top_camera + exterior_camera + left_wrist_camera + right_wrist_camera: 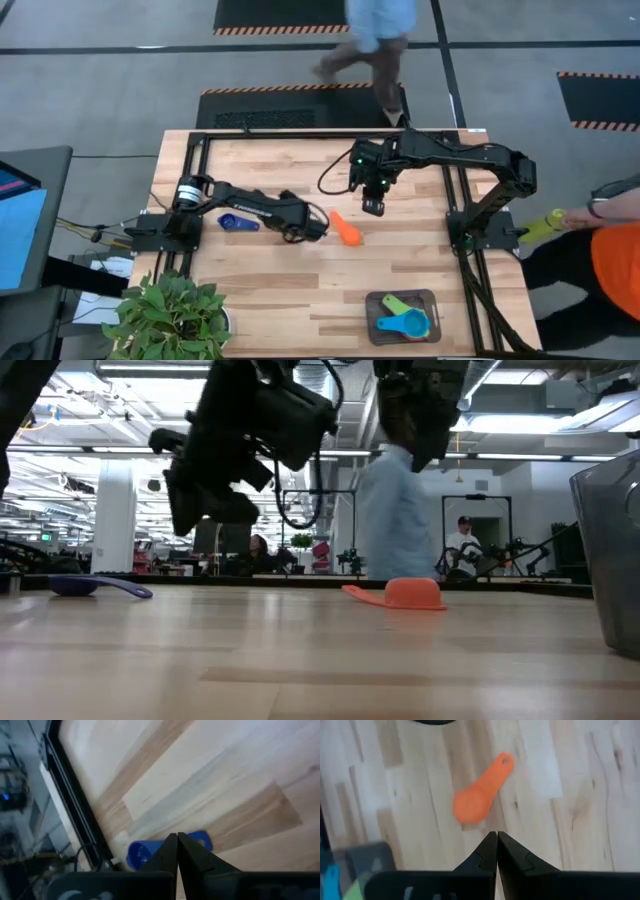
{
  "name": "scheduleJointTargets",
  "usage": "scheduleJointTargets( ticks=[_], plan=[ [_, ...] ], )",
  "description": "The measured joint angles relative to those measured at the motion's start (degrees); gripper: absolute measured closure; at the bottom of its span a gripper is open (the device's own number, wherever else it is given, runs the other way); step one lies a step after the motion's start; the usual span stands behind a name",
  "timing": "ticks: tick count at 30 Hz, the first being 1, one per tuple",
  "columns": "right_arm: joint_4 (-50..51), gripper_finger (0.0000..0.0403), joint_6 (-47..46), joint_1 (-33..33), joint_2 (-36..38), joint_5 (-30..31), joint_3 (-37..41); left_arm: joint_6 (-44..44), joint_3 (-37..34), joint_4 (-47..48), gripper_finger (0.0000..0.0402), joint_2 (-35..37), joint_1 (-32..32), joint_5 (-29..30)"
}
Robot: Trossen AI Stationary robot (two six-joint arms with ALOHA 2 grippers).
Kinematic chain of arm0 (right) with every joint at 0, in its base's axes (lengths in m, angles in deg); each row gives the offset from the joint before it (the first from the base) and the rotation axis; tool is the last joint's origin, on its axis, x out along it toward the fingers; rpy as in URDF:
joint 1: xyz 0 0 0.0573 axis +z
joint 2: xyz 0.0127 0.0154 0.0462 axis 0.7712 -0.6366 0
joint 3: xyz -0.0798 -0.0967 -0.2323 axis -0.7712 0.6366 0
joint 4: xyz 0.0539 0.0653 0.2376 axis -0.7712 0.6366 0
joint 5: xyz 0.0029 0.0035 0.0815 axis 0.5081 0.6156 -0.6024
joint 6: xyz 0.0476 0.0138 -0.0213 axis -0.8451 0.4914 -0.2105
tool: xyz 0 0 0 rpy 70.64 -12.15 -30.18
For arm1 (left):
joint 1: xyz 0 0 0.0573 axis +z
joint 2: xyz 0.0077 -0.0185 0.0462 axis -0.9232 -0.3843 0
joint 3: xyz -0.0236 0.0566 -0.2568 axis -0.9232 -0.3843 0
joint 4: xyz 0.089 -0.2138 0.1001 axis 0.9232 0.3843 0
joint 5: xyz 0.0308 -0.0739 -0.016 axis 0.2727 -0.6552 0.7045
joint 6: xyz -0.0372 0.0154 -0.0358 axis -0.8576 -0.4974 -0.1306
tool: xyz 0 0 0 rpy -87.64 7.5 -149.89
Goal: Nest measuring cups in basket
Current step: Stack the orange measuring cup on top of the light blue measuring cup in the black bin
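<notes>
An orange measuring cup (345, 229) lies mouth down on the wood near the table's middle, its handle toward the far edge; it also shows in the right wrist view (475, 802) and the low view (405, 593). A blue cup (238, 222) rests on the table's left part (142, 854). The dark grey basket (432, 300) stands at the near right edge with green, yellow and blue cups in it. My right gripper (373, 206) hovers shut above the table, just beyond the orange cup (496, 836). My left gripper (300, 228) hovers shut between the two loose cups (176, 837).
A potted plant (170, 315) stands at the near left corner. Black frame rails (195, 200) run along the table's left, right and far sides. A person walks past the far edge (375, 40); another in orange stands at the right (615, 260).
</notes>
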Motion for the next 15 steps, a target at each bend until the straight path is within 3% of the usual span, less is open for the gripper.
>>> scheduleJointTargets(
  ticks=[9, 15],
  plan=[
    [-12.26, 0.0365, -6.9, 8.73, -4.4, 10.56, -0.07, -3.82, -10.45, -2.92, 0.0401, 6.95, -5.07, -0.4],
    [-20.53, 0.0375, -4.69, 12.55, -12.4, 12.48, 0.05, -11.82, -19.39, -3.02, 0.0401, 15.01, -9.5, -1.21]
  ],
)
